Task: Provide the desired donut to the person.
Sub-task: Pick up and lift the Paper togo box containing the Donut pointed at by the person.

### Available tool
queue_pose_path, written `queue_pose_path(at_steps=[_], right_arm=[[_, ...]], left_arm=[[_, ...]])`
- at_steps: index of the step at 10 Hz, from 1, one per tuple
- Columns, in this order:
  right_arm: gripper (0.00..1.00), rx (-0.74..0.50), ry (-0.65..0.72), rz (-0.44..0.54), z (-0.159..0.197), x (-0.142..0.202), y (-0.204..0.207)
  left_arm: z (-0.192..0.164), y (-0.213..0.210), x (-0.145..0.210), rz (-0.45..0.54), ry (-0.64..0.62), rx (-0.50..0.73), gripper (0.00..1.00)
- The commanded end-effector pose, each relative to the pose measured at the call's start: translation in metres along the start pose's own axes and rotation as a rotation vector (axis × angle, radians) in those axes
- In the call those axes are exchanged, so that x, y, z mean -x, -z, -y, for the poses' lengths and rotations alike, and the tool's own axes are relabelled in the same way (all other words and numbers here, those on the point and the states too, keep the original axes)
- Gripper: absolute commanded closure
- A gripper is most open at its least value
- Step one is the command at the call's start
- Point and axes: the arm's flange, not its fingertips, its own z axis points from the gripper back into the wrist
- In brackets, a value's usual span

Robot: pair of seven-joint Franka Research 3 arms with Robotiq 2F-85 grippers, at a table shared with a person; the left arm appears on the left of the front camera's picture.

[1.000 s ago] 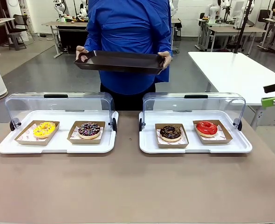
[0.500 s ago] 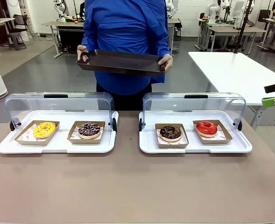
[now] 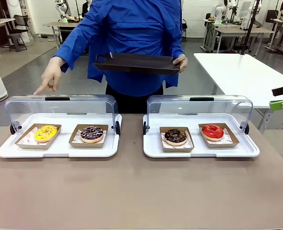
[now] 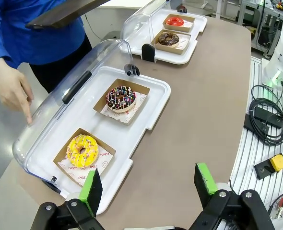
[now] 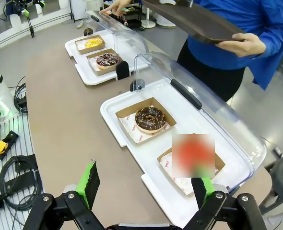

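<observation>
Hand (image 3: pixel 50 76) left the tray (image 3: pixel 136 63), now points down behind the yellow donut (image 3: pixel 45 132); wrist cams show left gripper (image 4: pixel 147 181), right gripper (image 5: pixel 146 187) wide open.

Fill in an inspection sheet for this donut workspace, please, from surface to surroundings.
Surface: brown table carrying two white trays side by side.
Job's things: left tray holds a yellow donut and a sprinkled chocolate donut. Right tray holds a chocolate donut with small light bits on top and a red donut. Clear lids are rolled back. The person holds a dark serving tray; their pointing hand is above the left lid, at the yellow donut's end.
Clutter: nothing seen.
Grippers: left gripper open, empty; right gripper open, empty.
Cables: black cable coil beside the table.
Surroundings: white side table, lab benches beyond.
</observation>
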Motion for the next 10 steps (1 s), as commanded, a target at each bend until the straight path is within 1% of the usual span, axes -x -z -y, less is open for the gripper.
queue_pose_path(at_steps=[1, 10], right_arm=[[0.0, -0.006, -0.009, 0.005, 0.002, 0.0008, 0.0018], [0.0, -0.006, -0.009, 0.005, 0.002, 0.0008, 0.0018]], left_arm=[[-0.0008, -0.0001, 0.0002, 0.009, -0.003, 0.001, 0.0], [-0.0008, -0.0001, 0.0002, 0.009, -0.003, 0.001, 0.0]])
